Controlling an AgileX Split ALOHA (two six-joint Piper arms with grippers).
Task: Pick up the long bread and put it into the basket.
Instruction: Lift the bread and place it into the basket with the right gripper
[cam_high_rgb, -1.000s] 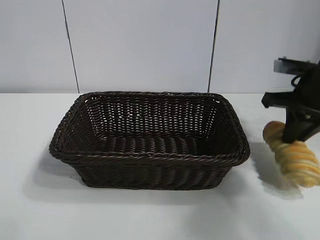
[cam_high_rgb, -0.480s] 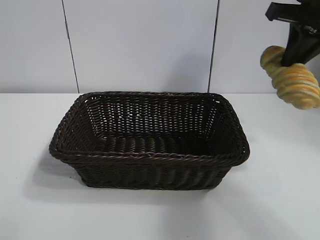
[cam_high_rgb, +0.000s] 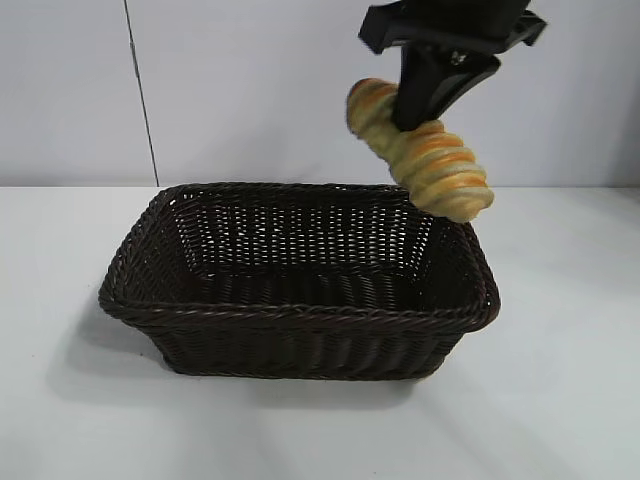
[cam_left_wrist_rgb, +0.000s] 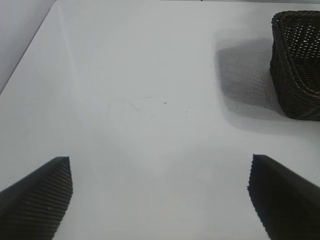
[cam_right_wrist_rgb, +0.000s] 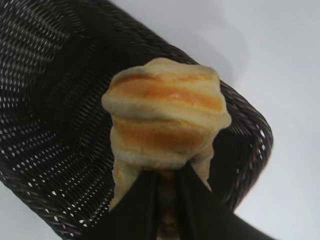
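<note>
The long bread (cam_high_rgb: 425, 155), golden-yellow with orange-brown ridges, hangs tilted in the air above the back right corner of the dark brown wicker basket (cam_high_rgb: 300, 315). My right gripper (cam_high_rgb: 412, 118) is shut on the bread's middle. In the right wrist view the bread (cam_right_wrist_rgb: 165, 117) bulges past the black fingers (cam_right_wrist_rgb: 145, 205), with the basket (cam_right_wrist_rgb: 55, 100) below it. My left gripper (cam_left_wrist_rgb: 160, 192) is open and empty over the bare white table, away from the basket (cam_left_wrist_rgb: 297, 65); it does not show in the exterior view.
The basket stands on a white table (cam_high_rgb: 560, 400) in front of a pale panelled wall (cam_high_rgb: 280, 90). The basket's inside holds nothing.
My right gripper has lifted the bread from the table at the basket's right, raised it high, and carried it left to above the basket's back right corner.
</note>
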